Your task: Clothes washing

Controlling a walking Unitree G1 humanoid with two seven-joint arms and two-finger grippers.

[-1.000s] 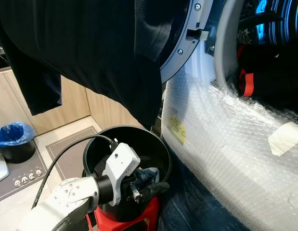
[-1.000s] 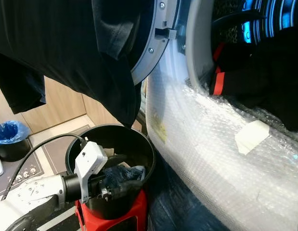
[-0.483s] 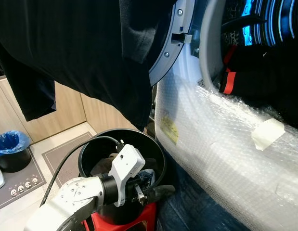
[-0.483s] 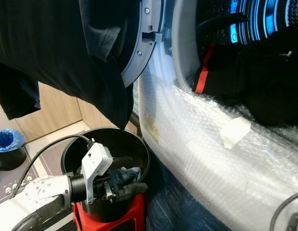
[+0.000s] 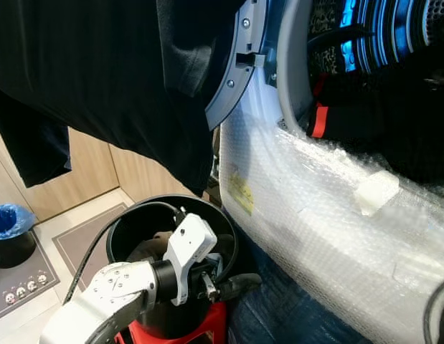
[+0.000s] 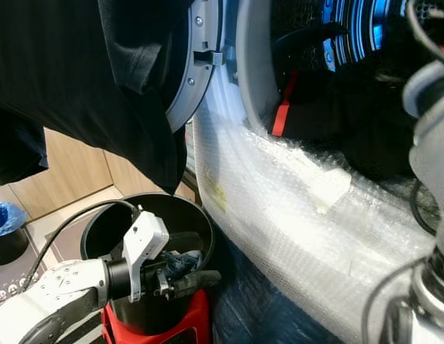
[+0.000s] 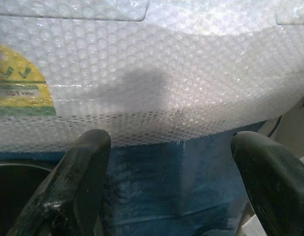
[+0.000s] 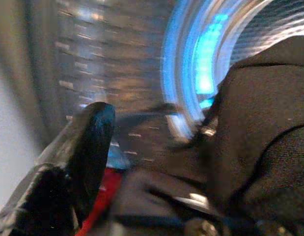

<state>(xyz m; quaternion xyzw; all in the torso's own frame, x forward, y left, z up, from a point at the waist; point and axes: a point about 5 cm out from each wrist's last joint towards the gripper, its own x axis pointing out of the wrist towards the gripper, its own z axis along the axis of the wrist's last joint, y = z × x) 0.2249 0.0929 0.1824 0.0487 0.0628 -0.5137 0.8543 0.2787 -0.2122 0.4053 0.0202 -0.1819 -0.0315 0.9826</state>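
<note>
While the washing machine (image 5: 315,208), bubble-wrapped, fills 3 o'clock, the black bucket (image 5: 135,222) at 7 holds limp clothes (image 6: 180,261); soft, light, pinch a bunched fold. Left gripper (image 5: 232,284) spread, empty. Right gripper: cannot tell.
</note>
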